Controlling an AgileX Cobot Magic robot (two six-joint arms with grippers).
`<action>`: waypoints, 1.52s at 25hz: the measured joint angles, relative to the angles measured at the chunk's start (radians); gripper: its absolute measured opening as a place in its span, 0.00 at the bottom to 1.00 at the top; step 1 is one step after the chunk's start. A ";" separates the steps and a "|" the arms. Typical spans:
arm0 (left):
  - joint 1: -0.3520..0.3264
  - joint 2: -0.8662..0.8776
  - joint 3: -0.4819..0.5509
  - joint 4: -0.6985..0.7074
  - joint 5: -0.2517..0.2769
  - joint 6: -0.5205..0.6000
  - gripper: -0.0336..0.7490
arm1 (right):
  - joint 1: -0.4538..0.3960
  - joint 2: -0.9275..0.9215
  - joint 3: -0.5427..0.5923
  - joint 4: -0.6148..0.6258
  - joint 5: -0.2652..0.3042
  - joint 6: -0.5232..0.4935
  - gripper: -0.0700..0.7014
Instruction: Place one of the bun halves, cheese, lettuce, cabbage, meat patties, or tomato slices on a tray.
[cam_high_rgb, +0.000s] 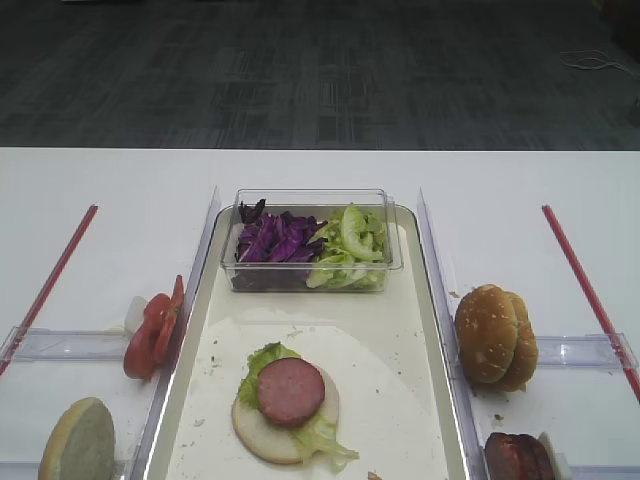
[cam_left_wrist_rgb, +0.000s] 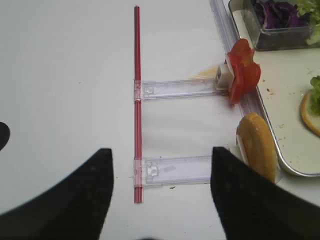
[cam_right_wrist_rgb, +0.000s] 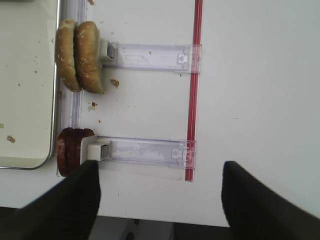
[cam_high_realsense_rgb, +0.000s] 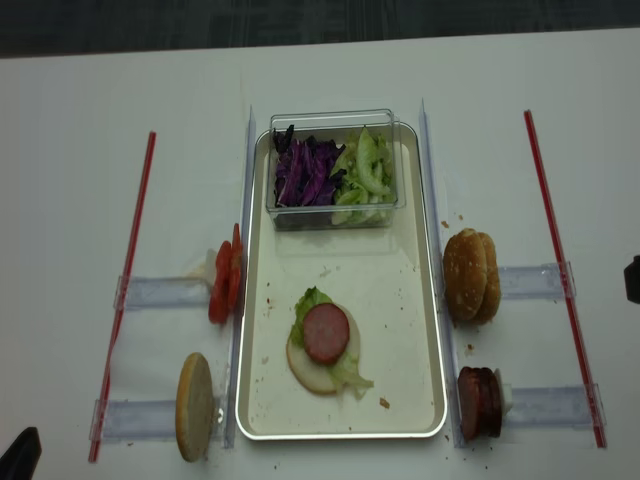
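Observation:
The cream tray (cam_high_rgb: 385, 320) lies mid-table. On it a pale bun half (cam_high_rgb: 258, 436) carries lettuce (cam_high_rgb: 262, 358) and a meat patty (cam_high_rgb: 291, 391). Cabbage (cam_high_rgb: 275, 240) and more lettuce (cam_high_rgb: 352, 245) fill a clear tub (cam_high_rgb: 312, 279) at the tray's far end. Tomato slices (cam_left_wrist_rgb: 243, 70) and one bun half (cam_left_wrist_rgb: 257, 145) stand on edge left of the tray. Right of it stand two bun halves (cam_right_wrist_rgb: 78, 55) and meat patties (cam_right_wrist_rgb: 70, 147). Cheese is out of view. My left gripper (cam_left_wrist_rgb: 160, 150) and right gripper (cam_right_wrist_rgb: 160, 164) hover open and empty over bare table, outside the red strips.
Clear plastic rails (cam_left_wrist_rgb: 175, 89) (cam_right_wrist_rgb: 150, 56) hold the upright food on both sides. A red strip (cam_high_realsense_rgb: 125, 290) runs down the left and another red strip (cam_high_realsense_rgb: 560, 270) down the right. The table's near edge (cam_right_wrist_rgb: 160, 220) is just under the right gripper.

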 joint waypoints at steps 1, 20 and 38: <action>0.000 0.000 0.000 0.000 0.000 0.000 0.59 | 0.000 -0.019 0.000 0.000 0.000 -0.002 0.76; 0.000 0.000 0.000 0.000 0.000 0.000 0.59 | 0.000 -0.282 0.064 0.004 0.019 -0.009 0.76; 0.000 0.000 0.000 0.000 0.000 0.000 0.59 | 0.000 -0.664 0.338 0.026 -0.027 -0.044 0.76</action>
